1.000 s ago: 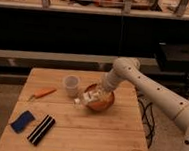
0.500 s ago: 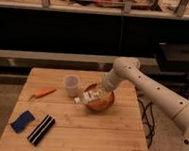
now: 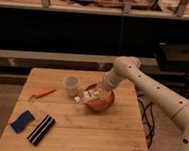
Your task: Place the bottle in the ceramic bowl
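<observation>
The orange-brown ceramic bowl point(image 3: 101, 103) sits near the middle right of the wooden table point(image 3: 83, 129). The whitish bottle point(image 3: 87, 95) lies tilted over the bowl's left rim, its left end sticking out toward the cup. My gripper point(image 3: 99, 93) hangs from the white arm, which reaches in from the right, and is right over the bowl at the bottle's right end.
A translucent plastic cup point(image 3: 71, 85) stands just left of the bowl. An orange tool point(image 3: 44, 93) lies at the left. A blue sponge point(image 3: 23, 121) and a black-striped bar point(image 3: 41, 129) lie at the front left. Dark shelving stands behind the table.
The arm, gripper and bottle stay over the bowl; no clear movement shows.
</observation>
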### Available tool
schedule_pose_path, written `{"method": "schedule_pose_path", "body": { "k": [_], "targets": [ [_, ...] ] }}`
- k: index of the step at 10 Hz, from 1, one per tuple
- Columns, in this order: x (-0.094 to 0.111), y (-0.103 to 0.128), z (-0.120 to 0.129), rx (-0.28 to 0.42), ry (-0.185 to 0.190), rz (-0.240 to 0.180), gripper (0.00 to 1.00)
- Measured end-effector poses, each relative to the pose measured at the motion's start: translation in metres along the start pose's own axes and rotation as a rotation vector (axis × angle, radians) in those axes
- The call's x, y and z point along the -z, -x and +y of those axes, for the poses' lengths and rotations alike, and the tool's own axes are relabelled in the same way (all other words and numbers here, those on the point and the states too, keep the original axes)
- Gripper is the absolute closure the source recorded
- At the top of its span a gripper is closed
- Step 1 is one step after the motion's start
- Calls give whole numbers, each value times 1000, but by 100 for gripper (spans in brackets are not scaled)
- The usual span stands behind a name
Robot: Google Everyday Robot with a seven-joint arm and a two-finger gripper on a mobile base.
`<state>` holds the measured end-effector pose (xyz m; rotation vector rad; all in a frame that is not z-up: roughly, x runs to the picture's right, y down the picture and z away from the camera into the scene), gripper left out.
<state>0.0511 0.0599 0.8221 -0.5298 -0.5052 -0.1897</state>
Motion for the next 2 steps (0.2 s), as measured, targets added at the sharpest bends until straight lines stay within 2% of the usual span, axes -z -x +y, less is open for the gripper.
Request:
{"method": "schedule_pose_path", "body": {
  "k": [2],
  "targets": [
    [0,-1,-1,-7,0,0,88]
  ]
}}
